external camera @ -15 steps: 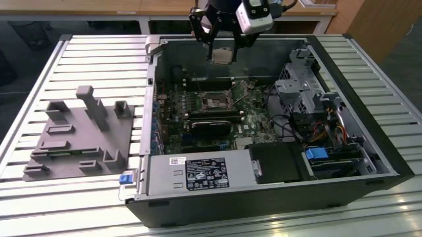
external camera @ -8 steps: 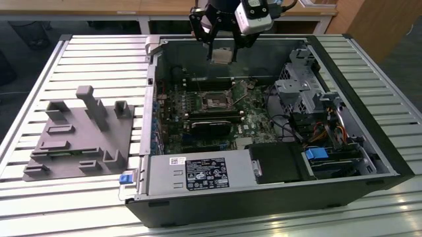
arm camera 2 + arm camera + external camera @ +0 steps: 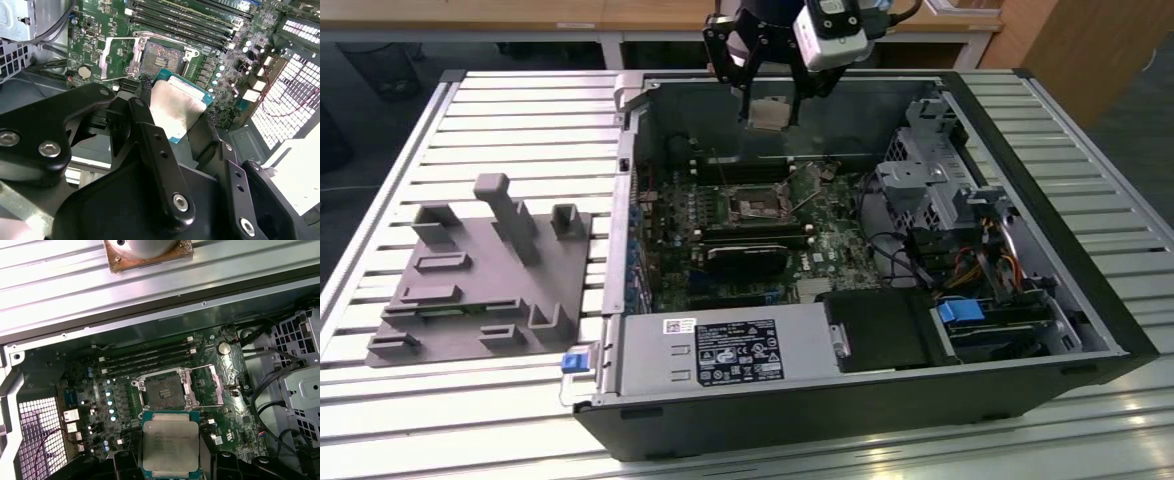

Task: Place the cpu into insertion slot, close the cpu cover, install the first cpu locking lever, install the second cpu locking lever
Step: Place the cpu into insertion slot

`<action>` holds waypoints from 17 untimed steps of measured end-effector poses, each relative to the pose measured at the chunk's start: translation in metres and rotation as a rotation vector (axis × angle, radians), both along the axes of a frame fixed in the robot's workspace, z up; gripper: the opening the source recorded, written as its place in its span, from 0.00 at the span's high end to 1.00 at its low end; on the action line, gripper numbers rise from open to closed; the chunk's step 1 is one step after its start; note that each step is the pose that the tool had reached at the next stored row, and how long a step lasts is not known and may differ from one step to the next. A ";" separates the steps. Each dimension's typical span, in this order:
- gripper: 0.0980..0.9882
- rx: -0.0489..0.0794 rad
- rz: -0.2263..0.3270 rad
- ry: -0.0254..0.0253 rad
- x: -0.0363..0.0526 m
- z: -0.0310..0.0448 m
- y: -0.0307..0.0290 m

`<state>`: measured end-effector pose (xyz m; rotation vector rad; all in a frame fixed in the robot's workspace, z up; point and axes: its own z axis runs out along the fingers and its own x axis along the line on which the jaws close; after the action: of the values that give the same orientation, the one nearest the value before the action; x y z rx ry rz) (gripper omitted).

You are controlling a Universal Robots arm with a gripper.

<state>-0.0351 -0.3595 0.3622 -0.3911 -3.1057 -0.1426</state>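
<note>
The black multi-link tool (image 3: 767,108) hangs at the far side of the scene in the exterior view, pointing straight down from the wrist (image 3: 781,12). Its dark fingers (image 3: 150,120) press against opposite edges of a small flat silver-grey square chip (image 3: 171,442), gripping it in the air, metal face outward.

End effector (image 3: 769,108) with the cpu (image 3: 769,114) in its grip, well apart from the insertion slot (image 3: 754,205)
</note>
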 end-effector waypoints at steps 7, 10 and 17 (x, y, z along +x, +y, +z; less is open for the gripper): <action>0.51 0.000 -0.019 -0.0001 0.0000 -0.0001 0.0000; 0.51 0.000 -0.027 0.0000 0.0000 -0.0001 0.0000; 0.51 0.000 -0.050 0.0000 0.0000 -0.0002 0.0000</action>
<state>-0.0351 -0.3595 0.3620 -0.4682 -3.0973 -0.1430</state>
